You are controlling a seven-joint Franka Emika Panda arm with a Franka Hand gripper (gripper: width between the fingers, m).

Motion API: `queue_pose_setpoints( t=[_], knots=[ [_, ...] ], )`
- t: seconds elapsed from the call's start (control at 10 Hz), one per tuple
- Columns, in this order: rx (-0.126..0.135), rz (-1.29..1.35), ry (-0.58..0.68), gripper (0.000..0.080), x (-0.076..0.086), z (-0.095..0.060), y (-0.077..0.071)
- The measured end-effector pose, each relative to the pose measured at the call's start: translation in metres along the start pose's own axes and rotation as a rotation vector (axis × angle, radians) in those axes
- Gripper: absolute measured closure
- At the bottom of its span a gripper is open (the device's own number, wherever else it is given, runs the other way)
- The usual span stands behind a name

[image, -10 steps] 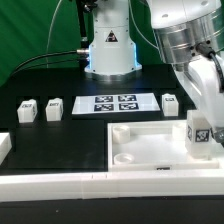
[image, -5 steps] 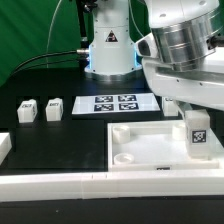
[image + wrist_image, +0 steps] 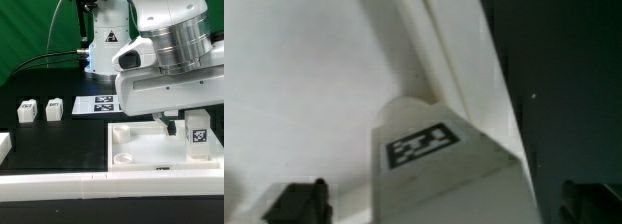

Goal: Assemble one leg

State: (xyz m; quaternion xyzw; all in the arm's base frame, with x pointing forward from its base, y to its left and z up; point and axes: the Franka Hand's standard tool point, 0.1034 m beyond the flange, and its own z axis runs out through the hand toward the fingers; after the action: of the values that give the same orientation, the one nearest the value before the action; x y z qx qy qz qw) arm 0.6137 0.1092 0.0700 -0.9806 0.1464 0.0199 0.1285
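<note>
One leg (image 3: 198,134), a small white block with a black-and-white tag, stands upright in the white tray (image 3: 140,158) by its rim on the exterior view's right. In the wrist view the leg (image 3: 434,150) lies between my two dark fingertips (image 3: 295,203), with a gap on each side. My gripper (image 3: 188,120) is open around the leg's top; its white hand hangs low over the tray. Two more legs (image 3: 27,109) (image 3: 53,107) stand on the black table at the exterior view's left.
The marker board (image 3: 100,103) lies behind the tray, partly hidden by my arm. A long white part (image 3: 60,185) lies along the front edge, and a white piece (image 3: 4,146) shows at the left edge. The robot base (image 3: 108,55) stands behind.
My hand has turned and swung toward the exterior view's left, now covering the right half of the marker board and the leg behind the tray. The leg in the tray has stayed put.
</note>
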Motion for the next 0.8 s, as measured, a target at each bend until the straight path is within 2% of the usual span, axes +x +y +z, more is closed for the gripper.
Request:
queue_pose_setpoints(
  t=[0.1,0.4,0.8],
  knots=[
    [-0.004,-0.103,0.004,0.015,0.0015,-0.0008,0.0018],
    [-0.048,-0.399,0.034,0.015,0.004,-0.0022,0.0012],
    [-0.048,-0.397,0.031,0.0159,0.0032,-0.0009,0.0026]
  ],
)
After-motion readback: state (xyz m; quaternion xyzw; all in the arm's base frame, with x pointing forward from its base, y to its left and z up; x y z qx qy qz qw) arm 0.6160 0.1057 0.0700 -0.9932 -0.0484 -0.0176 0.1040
